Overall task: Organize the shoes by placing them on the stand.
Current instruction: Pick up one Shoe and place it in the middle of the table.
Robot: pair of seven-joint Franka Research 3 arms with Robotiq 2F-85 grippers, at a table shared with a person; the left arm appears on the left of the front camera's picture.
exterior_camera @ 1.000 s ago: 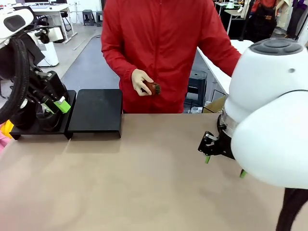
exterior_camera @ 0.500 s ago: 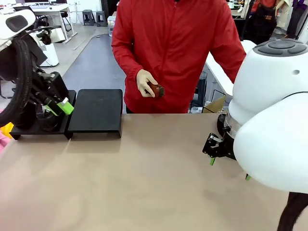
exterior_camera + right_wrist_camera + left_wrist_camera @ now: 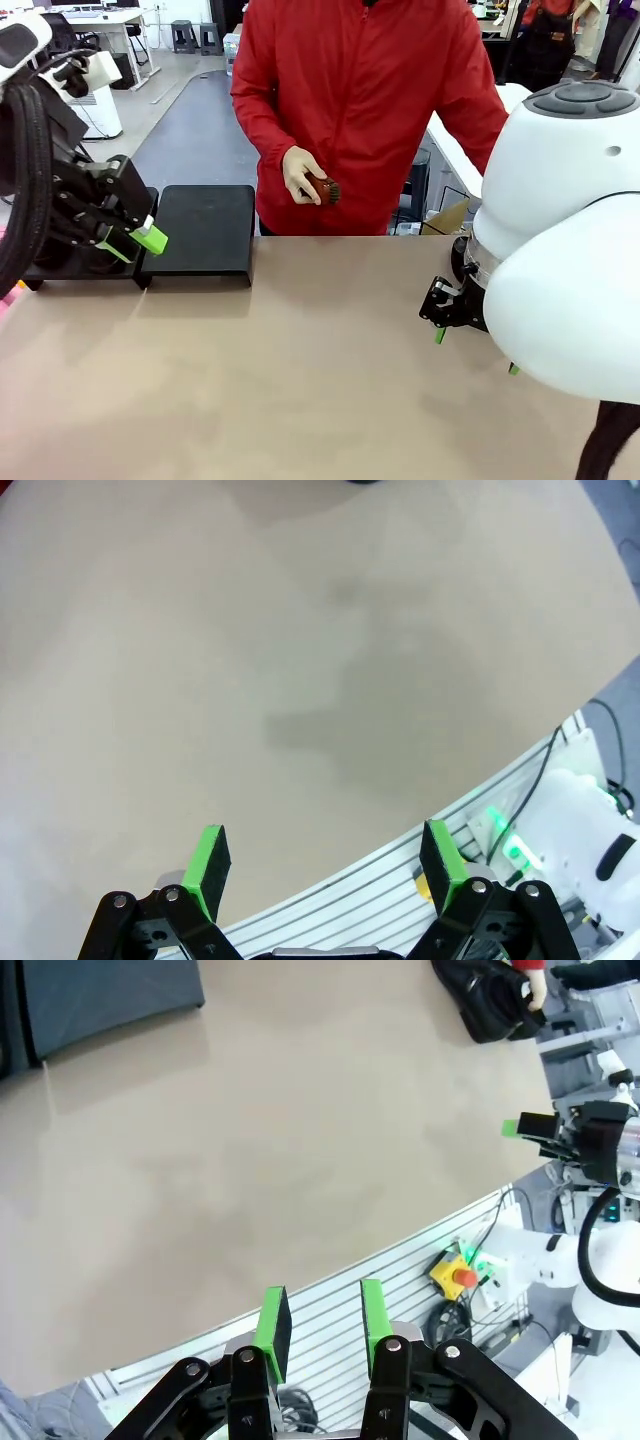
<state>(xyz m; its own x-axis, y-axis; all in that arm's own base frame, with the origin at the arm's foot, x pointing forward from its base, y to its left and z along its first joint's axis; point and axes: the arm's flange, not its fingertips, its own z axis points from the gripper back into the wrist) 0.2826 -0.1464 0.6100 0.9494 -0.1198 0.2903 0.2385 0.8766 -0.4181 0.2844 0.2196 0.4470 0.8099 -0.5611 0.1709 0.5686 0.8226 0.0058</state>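
The stand is two low black platforms at the far left; the right platform (image 3: 200, 230) is bare and also shows in the left wrist view (image 3: 100, 1000). My left arm hides most of the left platform (image 3: 40, 268). Just in front of the stand hovers my left gripper (image 3: 135, 243) (image 3: 320, 1325), its jaws partly apart with nothing between them. My right gripper (image 3: 476, 350) (image 3: 325, 865) hangs open and empty over the table's right side. At the far table edge, a glossy black shoe (image 3: 490, 1005) lies under a person's hand.
A person in a red jacket (image 3: 370, 100) stands at the far side, holding a small brown brush (image 3: 322, 188) in a bare hand. Bare tan tabletop (image 3: 300, 370) spreads between the arms. My right arm's white body (image 3: 560, 250) blocks the right side.
My left gripper has drawn away from the left platform, toward the right and nearer the camera. The person stepped slightly right. My right gripper shifted a little.
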